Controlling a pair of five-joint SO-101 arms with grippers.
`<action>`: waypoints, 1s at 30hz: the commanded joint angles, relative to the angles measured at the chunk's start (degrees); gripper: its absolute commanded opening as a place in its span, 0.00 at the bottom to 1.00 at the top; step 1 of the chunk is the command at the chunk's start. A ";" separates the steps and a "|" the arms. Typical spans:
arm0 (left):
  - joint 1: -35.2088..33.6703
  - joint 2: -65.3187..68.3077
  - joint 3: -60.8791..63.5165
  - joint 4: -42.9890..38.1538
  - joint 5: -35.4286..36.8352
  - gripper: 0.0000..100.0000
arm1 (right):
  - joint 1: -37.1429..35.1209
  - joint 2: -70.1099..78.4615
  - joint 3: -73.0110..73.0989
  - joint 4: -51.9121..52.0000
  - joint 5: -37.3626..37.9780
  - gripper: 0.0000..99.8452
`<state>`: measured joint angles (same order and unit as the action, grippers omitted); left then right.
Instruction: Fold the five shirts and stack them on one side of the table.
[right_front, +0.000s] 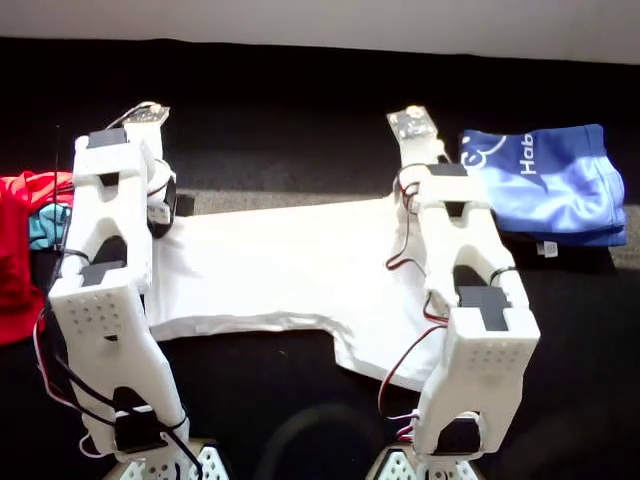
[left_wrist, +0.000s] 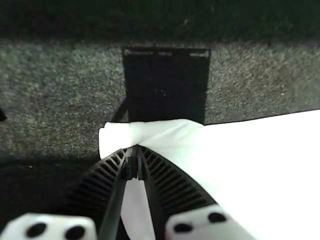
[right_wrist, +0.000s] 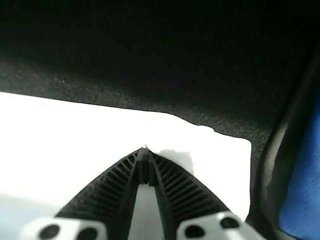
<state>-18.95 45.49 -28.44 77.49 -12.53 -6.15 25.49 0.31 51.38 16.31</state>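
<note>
1. Because the white shirt is light, limp cloth, I judge it will sag and crease wherever it is not held. It is best taken by a pinch at an edge or corner, one hold at each end. In the high view it lies spread flat on the table between the two arms. The left claw is at one end of it and the right claw at the other. A folded blue shirt lies just beyond the right claw, on the side away from the white shirt. A red shirt and a teal shirt are bunched outside the left claw.

2. In the left wrist view, the left claw is closed tight on the white shirt. A small roll of its edge bunches up right at the tips, and the rest of the cloth spreads away to one side of the claw over the table.

3. In the right wrist view, the right claw is closed, with its tips down on the white shirt close to the shirt's edge. I cannot tell whether any cloth is caught between the jaws. Bare table lies ahead of the tips, and the blue shirt sits off to the side of the claw.
</note>
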 joint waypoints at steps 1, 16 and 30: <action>-0.75 10.77 -20.62 6.42 0.18 0.01 | 0.13 0.92 -6.37 -0.84 -0.44 0.01; 1.80 11.56 -39.78 24.88 0.35 0.01 | -1.54 -7.87 -17.89 22.64 -0.53 0.01; 3.65 -30.46 20.18 15.38 -0.09 0.01 | -7.60 -36.79 17.36 20.44 -0.09 0.01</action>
<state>-16.40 23.34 -22.02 98.33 -12.62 -10.64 -4.84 7.34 75.38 16.22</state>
